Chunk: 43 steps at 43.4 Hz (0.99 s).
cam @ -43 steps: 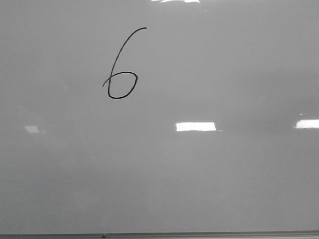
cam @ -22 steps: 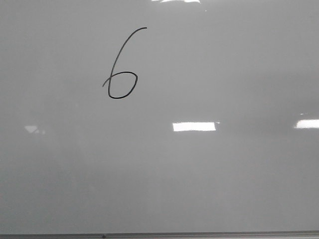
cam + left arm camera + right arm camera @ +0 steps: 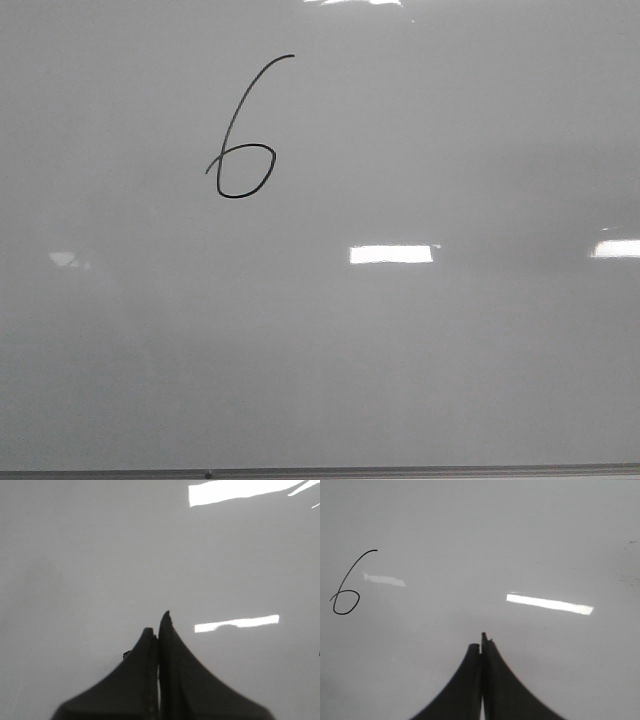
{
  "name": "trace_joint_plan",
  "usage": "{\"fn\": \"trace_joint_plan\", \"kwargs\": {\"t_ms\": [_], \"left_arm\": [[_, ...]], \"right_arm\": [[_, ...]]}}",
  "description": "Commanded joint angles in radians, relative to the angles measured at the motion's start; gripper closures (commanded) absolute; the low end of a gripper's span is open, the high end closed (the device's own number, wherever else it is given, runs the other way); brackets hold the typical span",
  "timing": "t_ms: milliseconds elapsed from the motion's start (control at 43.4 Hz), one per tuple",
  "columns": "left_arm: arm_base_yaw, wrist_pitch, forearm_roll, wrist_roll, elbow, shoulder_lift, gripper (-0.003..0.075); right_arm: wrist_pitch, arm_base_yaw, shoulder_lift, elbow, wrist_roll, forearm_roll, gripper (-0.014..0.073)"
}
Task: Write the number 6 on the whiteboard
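Whiteboard point(image 3: 420, 380) fills every view, and the writing on it looks done. Nearest in each wrist view are the dark fingers. The left gripper point(image 3: 159, 625) has its two fingers pressed flat together, with nothing between them. The right gripper point(image 3: 481, 642) is pinched closed the same way, and no pen shows in it. Both tips point at bare board.

Farther off, the number 6 point(image 3: 243, 135) sits in the upper left part of the board in the front view. It is a thin black line with a long slanted stem and a small round loop at the bottom. The right wrist view also shows the 6, well away from the fingers. A thin grey frame point(image 3: 400, 470) runs along the bottom edge of the board.

The step in hand seems to be the finish. The digit looks whole, so the next move likely asks only that the arms keep clear of the ink and do not smear it.
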Motion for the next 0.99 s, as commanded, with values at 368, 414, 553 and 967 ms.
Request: {"fn": "trace_joint_plan", "kwargs": {"t_ms": [368,414,553,967], "left_arm": [[-0.028,-0.103,0.181,-0.239,0.09,-0.067,0.0741],[-0.043,-0.117,0.207,-0.265,0.13,-0.092,0.0741],[-0.092,-0.156,0.267,-0.334,0.236,-0.119,0.0741],[-0.116,-0.222,0.325,-0.379,0.391,-0.117,0.0741]], "right_arm": [[-0.075,-0.006,0.013,-0.024,-0.001,0.006,0.0662],[-0.075,-0.006,0.013,-0.024,-0.001,0.006,0.0662],[-0.075,-0.006,0.013,-0.024,-0.001,0.006,0.0662],[-0.075,-0.006,0.013,-0.024,-0.001,0.006,0.0662]]}}
